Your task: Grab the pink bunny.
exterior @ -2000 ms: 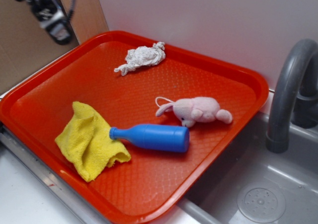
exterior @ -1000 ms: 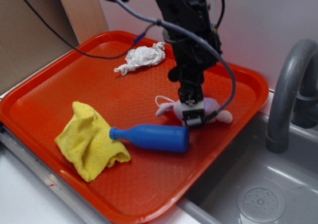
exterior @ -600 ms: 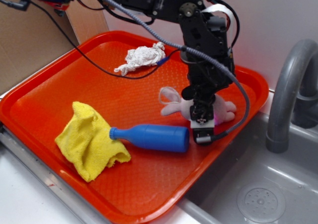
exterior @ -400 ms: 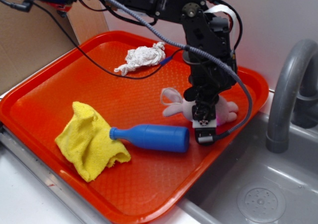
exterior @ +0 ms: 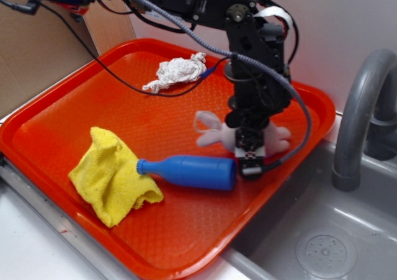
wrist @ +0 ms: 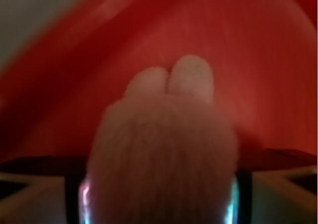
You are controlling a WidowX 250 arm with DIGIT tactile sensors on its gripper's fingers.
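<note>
Gripping the pink bunny (exterior: pixel 218 136) around its middle, my hand (exterior: pixel 250 158) points down at the right part of the red tray (exterior: pixel 74 106). The wrist view shows the plush (wrist: pixel 164 154) filling the gap between my two fingers (wrist: pixel 74 199), pressed against both of them, with two rounded pink lumps (ears or feet, too blurred to tell) sticking out ahead over the red surface. From the exterior camera, the bunny's ears and thin white loop (exterior: pixel 200 120) poke out to the left of my arm, and a stubby limb shows on the other side. Whether it touches the tray or is raised off it, I cannot tell.

Just in front of the bunny lies the blue bottle (exterior: pixel 189 171) on its side, neck pointing left, its base close to my fingertips. The neck rests against a crumpled yellow cloth (exterior: pixel 111 174) at the tray's left front. A whitish wad of cloth (exterior: pixel 177 72) sits near the tray's far edge, well apart from the bunny, with one of my cables (exterior: pixel 118 75) draped in front of it. To the right of the tray is a grey sink (exterior: pixel 322 243) with a curved grey faucet (exterior: pixel 360 112), and a brown cardboard panel (exterior: pixel 37 50) stands behind the tray's left corner.
</note>
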